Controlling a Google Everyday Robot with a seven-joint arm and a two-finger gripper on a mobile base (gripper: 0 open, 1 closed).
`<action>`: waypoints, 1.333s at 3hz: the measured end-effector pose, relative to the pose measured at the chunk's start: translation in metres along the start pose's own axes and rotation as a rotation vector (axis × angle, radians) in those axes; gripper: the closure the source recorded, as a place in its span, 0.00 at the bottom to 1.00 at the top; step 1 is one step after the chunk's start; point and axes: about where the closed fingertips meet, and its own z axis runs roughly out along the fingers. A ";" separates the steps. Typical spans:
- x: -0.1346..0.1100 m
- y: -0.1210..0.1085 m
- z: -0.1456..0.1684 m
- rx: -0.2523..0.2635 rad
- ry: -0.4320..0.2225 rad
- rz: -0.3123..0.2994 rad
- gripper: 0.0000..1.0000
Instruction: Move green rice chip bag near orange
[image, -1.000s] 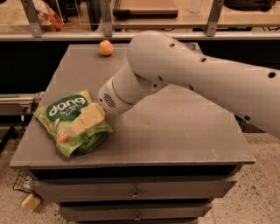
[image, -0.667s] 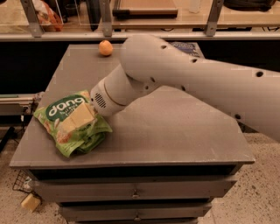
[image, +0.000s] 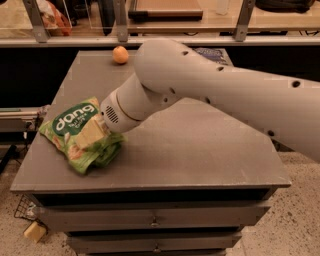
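Hand (image: 92, 132) slid further over green chip bag (image: 70, 125), grasp impossible to tell; bag bunched slightly on surface (image: 200, 150), still well apart from orange (image: 120, 54).

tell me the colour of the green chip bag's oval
Dark green oval, white lettering, in the camera view; end effector at the bag.

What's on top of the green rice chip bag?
The gripper sits on the green rice chip bag, over its right half, at the front left of the table. Nothing else lies on it. The bag's part beneath the gripper is covered.
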 end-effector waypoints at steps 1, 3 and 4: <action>0.000 0.000 0.000 0.000 0.000 0.000 0.88; -0.029 -0.003 -0.076 0.162 -0.086 -0.071 1.00; -0.045 -0.023 -0.131 0.250 -0.131 -0.085 1.00</action>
